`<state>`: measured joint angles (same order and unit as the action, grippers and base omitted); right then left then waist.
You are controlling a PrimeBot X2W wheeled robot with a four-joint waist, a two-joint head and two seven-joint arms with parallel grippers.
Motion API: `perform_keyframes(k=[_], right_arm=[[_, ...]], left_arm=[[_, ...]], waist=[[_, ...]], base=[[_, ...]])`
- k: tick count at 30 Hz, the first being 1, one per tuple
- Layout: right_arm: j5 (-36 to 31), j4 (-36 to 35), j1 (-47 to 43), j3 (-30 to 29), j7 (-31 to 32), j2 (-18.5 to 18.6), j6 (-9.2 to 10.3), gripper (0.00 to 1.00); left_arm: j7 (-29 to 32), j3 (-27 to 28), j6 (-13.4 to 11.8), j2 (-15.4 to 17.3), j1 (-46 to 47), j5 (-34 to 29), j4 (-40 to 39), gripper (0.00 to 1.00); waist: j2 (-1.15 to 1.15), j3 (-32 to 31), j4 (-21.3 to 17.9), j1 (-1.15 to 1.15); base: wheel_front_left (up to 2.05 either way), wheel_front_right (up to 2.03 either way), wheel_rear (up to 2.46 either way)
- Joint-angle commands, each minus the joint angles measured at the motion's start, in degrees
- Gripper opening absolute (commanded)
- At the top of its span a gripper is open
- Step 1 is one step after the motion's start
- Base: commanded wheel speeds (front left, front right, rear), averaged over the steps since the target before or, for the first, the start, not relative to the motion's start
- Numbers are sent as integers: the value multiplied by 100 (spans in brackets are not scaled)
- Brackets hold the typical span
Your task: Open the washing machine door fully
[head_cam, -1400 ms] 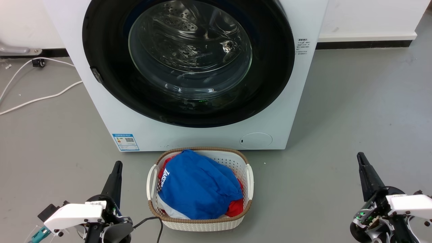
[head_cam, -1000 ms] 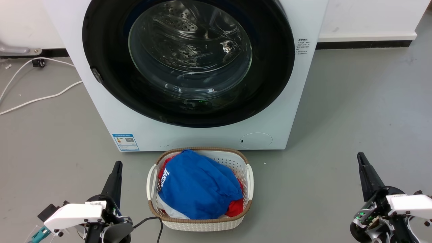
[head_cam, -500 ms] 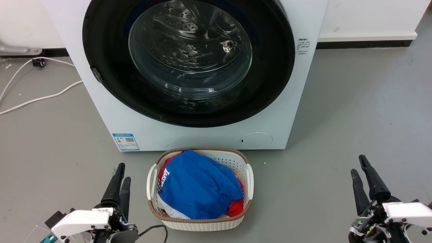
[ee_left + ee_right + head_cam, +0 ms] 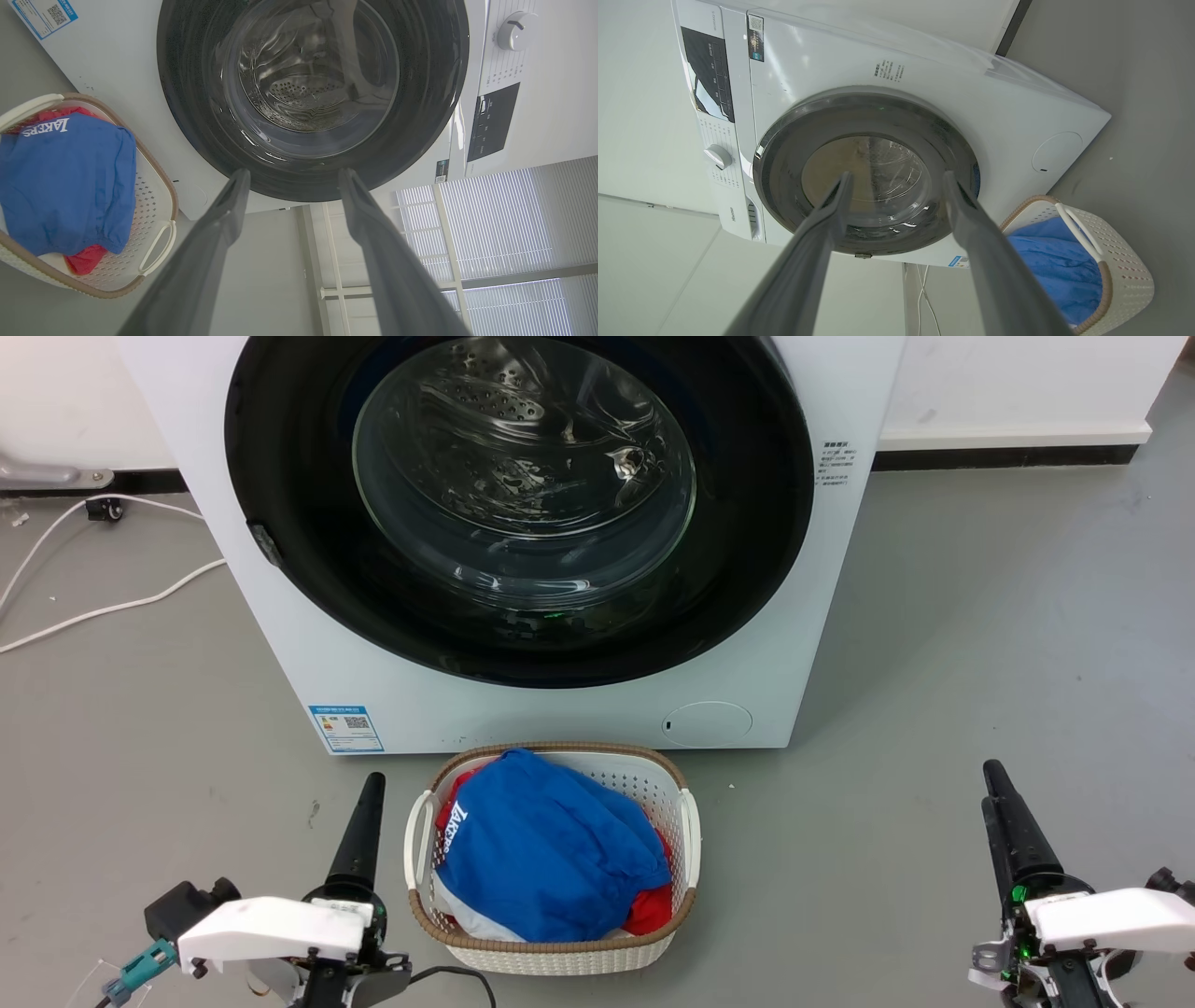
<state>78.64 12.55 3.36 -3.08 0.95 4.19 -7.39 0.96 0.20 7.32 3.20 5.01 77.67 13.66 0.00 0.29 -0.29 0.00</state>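
Stands shut, far ahead: door (image 4: pixel 523 644), small grey tab (image 4: pixel 264 543) on its left rim, nearer spread left gripper (image 4: pixel 372 789) than spread right gripper (image 4: pixel 992 784).

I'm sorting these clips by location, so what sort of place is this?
Probably a laundry corner of a test room: a white front-loading washing machine with its black door shut, a basket of clothes before it, a bare grey floor.

White washing machine (image 4: pixel 560 714), black door (image 4: pixel 752 523) (glossy)
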Motion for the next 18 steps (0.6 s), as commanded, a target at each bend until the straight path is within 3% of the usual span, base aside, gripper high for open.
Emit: perform_keyframes(k=[1,18], right_arm=[[-260,-144,41,12,-64,46,-4,100],[-2719,-504,-137,92,-320,-17,-6,100]], left_arm=[[-60,-46,11,22,149,-260,-109,100],[-435,-306,-113,66,163,-2514,-120,100]], waist=[[0,-1,-1,0],[0,-11,-4,0]], base=[[0,0,0],[0,0,0]])
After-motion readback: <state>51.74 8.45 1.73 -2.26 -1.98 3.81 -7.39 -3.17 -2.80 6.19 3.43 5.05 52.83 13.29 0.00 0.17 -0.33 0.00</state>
